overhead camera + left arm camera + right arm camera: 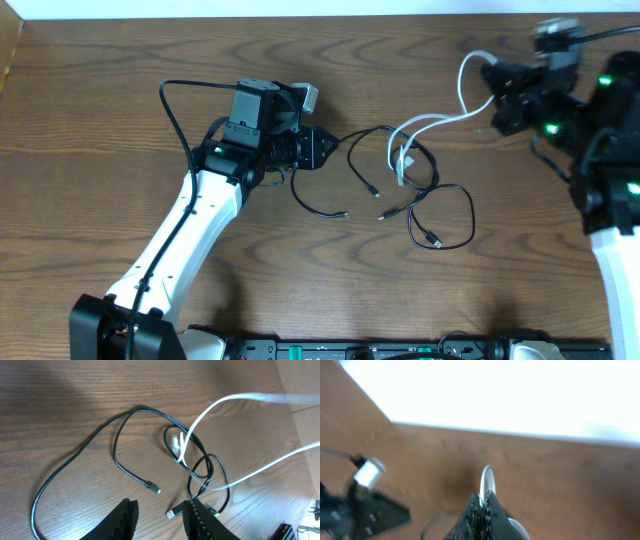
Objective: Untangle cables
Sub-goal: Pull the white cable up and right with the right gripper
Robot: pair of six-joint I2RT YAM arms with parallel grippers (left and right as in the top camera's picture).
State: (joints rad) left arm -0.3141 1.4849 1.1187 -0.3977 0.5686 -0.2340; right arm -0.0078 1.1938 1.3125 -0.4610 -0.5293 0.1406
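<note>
Pulling-out step: right fingers (475, 516) are shut on the white cable (250, 395); left fingers (200, 520), half open and empty, should next hold black cables (114, 452) down.

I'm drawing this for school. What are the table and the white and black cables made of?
The table looks like wood, brown with wavy grain lines; it could be veneer. The white cable and black cable look coated in smooth plastic or rubber: thin, bendy, slightly shiny. What's inside can't be seen.
</note>
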